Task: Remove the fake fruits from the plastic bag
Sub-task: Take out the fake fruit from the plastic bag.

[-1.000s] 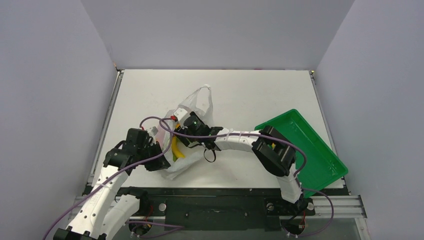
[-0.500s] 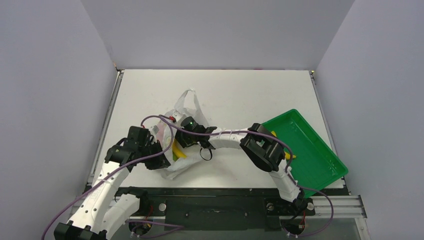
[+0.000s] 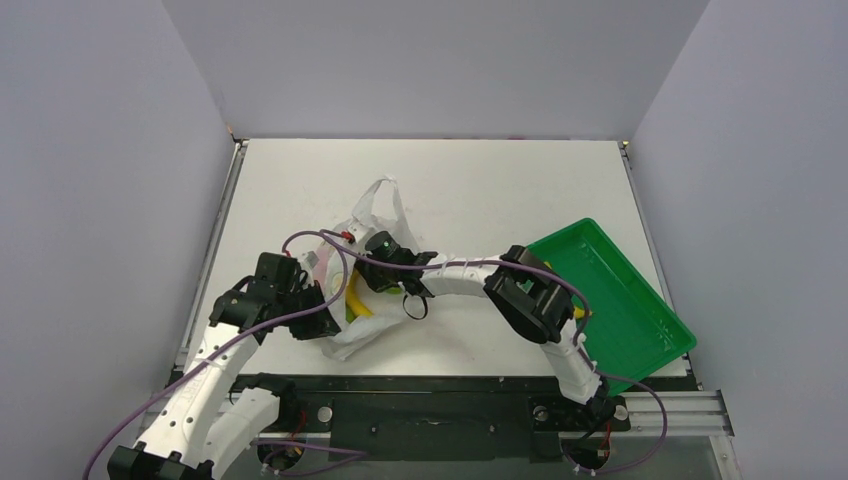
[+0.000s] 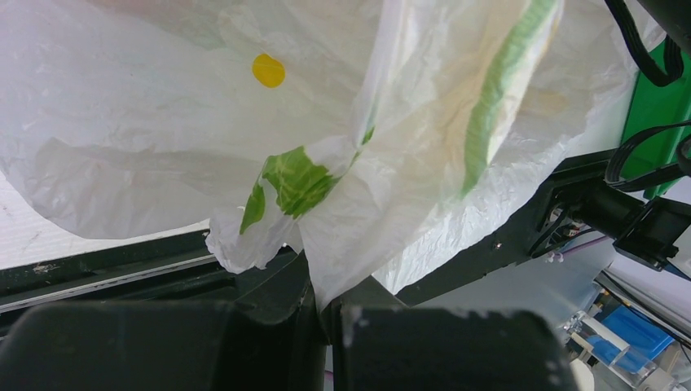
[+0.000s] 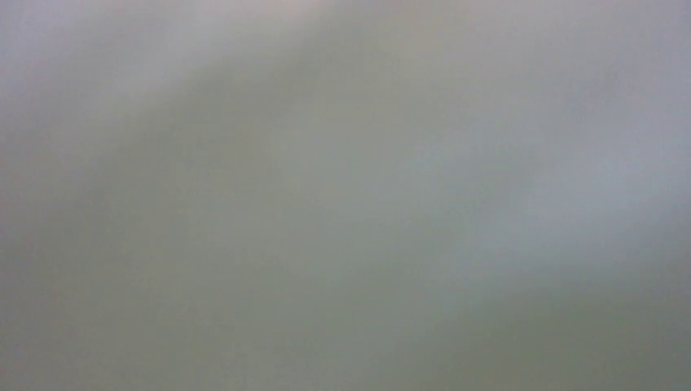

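Table (image 3: 480, 190): plastic bag (image 4: 163, 155) pinched between left fingers (image 4: 155, 346).

Whole frame filled by out-of-focus pale grey haze (image 5: 345, 195); too blurred to tell what it is or what material. Upper left corner: lighter, with faint lilac-pink tint. Broad darker grey-green band slanting from left edge at mid-height up toward upper centre. Right of centre: brighter bluish-grey patch, soft-edged. Lower part of frame: duller olive-grey, darkest along bottom edge and lower right. All tone changes gradual; outlines and texture too blurred to tell.
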`<state>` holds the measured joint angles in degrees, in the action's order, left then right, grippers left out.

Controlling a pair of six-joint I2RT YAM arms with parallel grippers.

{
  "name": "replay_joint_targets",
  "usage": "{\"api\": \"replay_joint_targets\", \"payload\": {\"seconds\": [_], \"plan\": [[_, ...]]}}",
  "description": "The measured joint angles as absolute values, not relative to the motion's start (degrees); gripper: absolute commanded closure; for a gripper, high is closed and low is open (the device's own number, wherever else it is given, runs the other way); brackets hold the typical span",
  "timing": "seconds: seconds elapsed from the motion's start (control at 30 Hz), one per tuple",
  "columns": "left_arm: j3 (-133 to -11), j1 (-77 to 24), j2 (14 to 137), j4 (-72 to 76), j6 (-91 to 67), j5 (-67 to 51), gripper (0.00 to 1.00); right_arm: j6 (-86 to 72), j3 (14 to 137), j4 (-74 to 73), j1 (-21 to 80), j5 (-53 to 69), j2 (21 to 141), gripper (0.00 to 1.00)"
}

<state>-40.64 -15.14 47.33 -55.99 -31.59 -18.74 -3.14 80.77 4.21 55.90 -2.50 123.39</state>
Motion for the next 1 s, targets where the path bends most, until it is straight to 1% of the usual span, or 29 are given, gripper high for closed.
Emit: {"api": "replay_joint_targets", "payload": {"seconds": [0.03, 0.17, 0.33, 0.6, 1.0], "plan": [[-40.6, -15.2, 47.4, -56.0, -31.4, -18.7, 1.00, -3.4, 80.6, 4.2, 55.9, -2.5, 123.2, 0.92], [-40.6, -15.2, 47.5, -56.0, -31.0, -18.7, 1.00, -5.0, 79.8, 3.5, 56.0, -2.2, 122.2, 1.00], [-40.6, -15.2, 47.6, -56.0, -30.8, -18.8, 1.00, -8.0, 78.2, 2.9, 56.0, -1.4, 119.3, 1.00], [-40.6, -15.3, 49.0, -55.8, -30.8, -19.1, 1.00, -13.2, 74.3, 4.2, 56.0, 1.0, 109.9, 1.00], [-40.6, -15.3, 48.2, -54.3, -31.1, -19.0, 1.00, -21.3, 65.8, 9.6, 57.6, 8.7, 101.8, 1.00]]}}
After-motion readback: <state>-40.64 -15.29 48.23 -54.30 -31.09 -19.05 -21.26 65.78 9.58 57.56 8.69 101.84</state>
